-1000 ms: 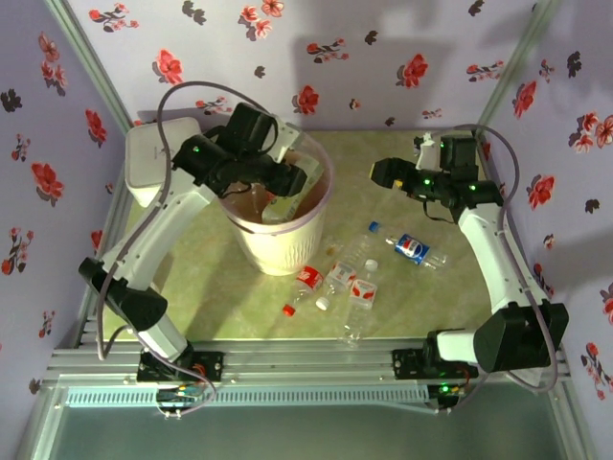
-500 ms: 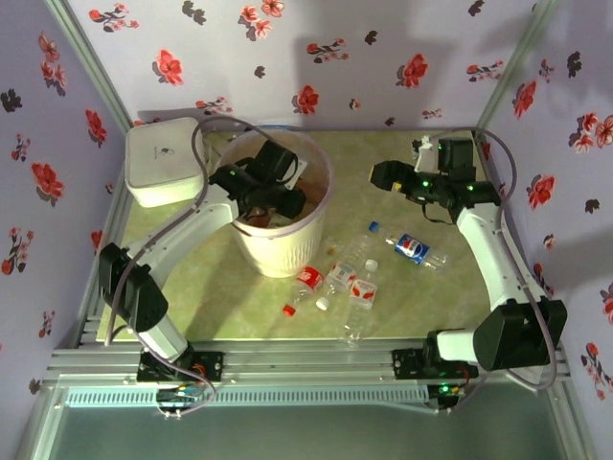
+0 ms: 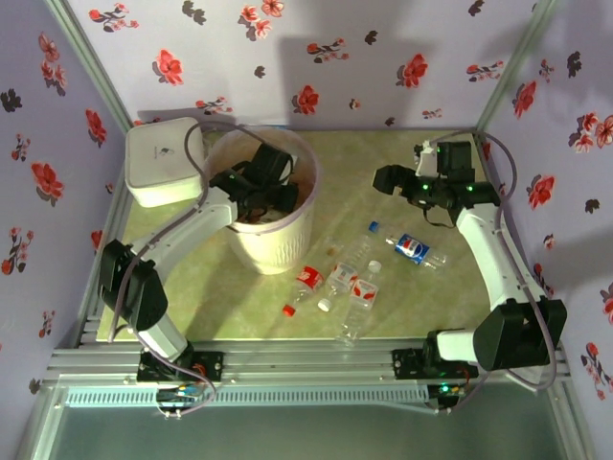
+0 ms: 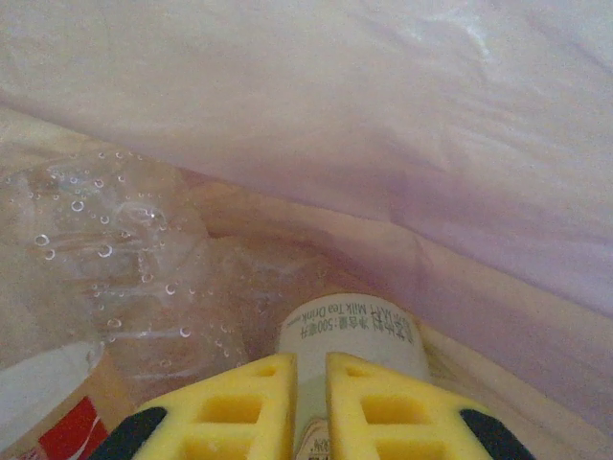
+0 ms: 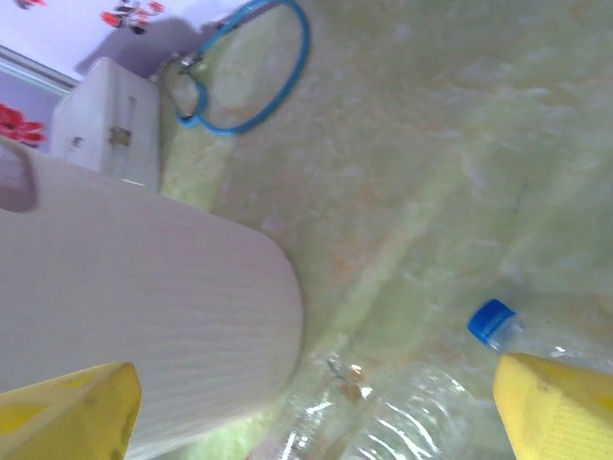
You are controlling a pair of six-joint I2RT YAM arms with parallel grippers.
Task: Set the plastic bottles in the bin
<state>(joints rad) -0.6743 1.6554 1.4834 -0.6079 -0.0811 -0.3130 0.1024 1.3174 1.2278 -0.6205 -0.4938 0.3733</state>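
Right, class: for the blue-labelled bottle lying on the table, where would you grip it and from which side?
Probably across the labelled middle of the blue-labelled bottle, coming straight down with the open right gripper. It lies on its side, apart from the other bottles, so both flanks are free; set the jaws crosswise to its length.

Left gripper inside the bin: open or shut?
Shut: the left gripper's yellow fingers stand nearly together, only a slit between them, a milk-tea bottle just beyond.
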